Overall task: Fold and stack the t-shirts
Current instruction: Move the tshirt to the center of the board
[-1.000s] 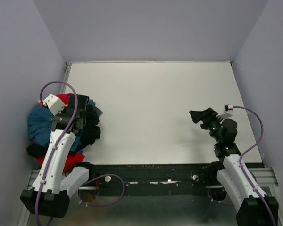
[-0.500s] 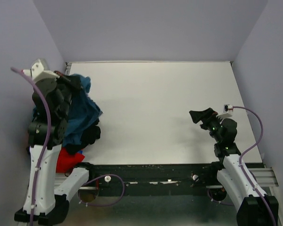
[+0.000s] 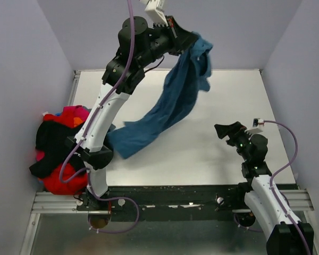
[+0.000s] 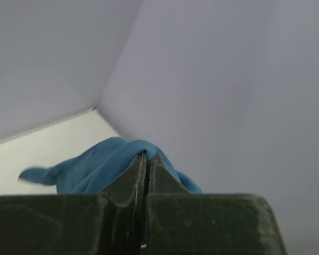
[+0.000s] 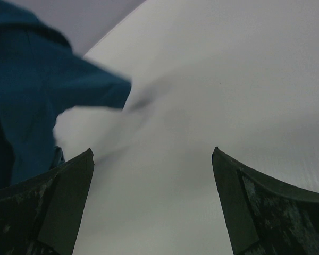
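Teal-blue t-shirt (image 3: 170, 106) newly aloft, off pile (image 3: 56, 159)

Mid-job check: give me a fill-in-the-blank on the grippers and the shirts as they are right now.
1. The left gripper is shut on a t-shirt coloured ____.
2. The right gripper has its jaws ____ and holds nothing.
3. The pile of other t-shirts lies at the ____ edge of the table.
Missing words: teal-blue; open; left.
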Controlling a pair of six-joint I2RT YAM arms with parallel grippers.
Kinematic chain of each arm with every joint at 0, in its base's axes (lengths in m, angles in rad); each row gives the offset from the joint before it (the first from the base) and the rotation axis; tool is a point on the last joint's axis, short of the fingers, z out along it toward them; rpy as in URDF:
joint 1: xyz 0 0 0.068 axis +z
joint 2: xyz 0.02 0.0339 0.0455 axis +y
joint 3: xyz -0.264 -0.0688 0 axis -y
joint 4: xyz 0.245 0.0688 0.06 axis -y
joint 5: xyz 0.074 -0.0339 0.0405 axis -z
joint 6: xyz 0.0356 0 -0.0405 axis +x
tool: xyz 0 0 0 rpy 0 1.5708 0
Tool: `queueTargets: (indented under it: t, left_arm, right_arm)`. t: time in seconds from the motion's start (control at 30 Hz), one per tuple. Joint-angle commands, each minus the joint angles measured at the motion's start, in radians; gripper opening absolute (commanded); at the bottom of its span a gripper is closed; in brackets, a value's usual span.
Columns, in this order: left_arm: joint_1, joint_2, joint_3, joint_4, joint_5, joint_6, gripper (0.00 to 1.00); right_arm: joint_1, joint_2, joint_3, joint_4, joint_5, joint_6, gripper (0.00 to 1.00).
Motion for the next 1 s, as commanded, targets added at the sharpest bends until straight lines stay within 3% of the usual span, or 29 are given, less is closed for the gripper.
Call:
queueTargets:
  t: [0.0,0.17,0.37,0.43,0.53,0.6,0.67,0.73,0.8,0.9,0.97]
  left_arm:
    - [-0.002,-0.008,0.146,0.236,0.105,-0.065,0.0]
    - [0.027,-0.257,-0.482,0.532,-0.034,-0.053,0.0]
    - [0.185,-0.477,-1.156,0.657,-0.168,-0.202,0.01]
    - [0.259,-0.511,-1.342,0.684,-0.165,-0.286,0.23]
    - [0.375,-0.509,-1.552,0.719,-0.13,-0.372,0.39]
    - [0.422,-0.487,-1.632,0.764,-0.095,-0.386,0.5]
    - [0.437,-0.459,-1.645,0.757,-0.066,-0.356,0.74]
    - [0.434,-0.444,-1.611,0.689,-0.081,-0.308,0.88]
    - [0.426,-0.439,-1.581,0.636,-0.098,-0.268,0.93]
    - [0.402,-0.446,-1.559,0.573,-0.114,-0.199,0.94]
    - [0.355,-0.46,-1.548,0.519,-0.179,-0.149,0.95]
  right_arm:
    - [-0.004,-0.028,0.01,-0.021,0.055,-0.006,1.0]
    - [-0.004,-0.064,0.013,-0.058,0.098,-0.008,1.0]
    - [-0.004,-0.106,-0.002,-0.072,0.126,-0.008,1.0]
    - [-0.003,-0.118,-0.005,-0.076,0.126,-0.022,1.0]
    - [-0.004,-0.117,-0.011,-0.075,0.126,-0.048,0.99]
    - [-0.004,-0.091,-0.007,-0.072,0.123,-0.049,0.98]
    - [-0.004,-0.042,0.013,-0.08,0.113,-0.051,0.97]
    - [-0.004,0.029,0.041,-0.095,0.101,-0.059,0.95]
    - [-0.003,0.105,0.07,-0.103,0.078,-0.068,0.91]
    - [-0.001,0.234,0.113,-0.096,0.005,-0.086,0.81]
    - [0.006,0.315,0.148,-0.119,0.007,-0.091,0.8]
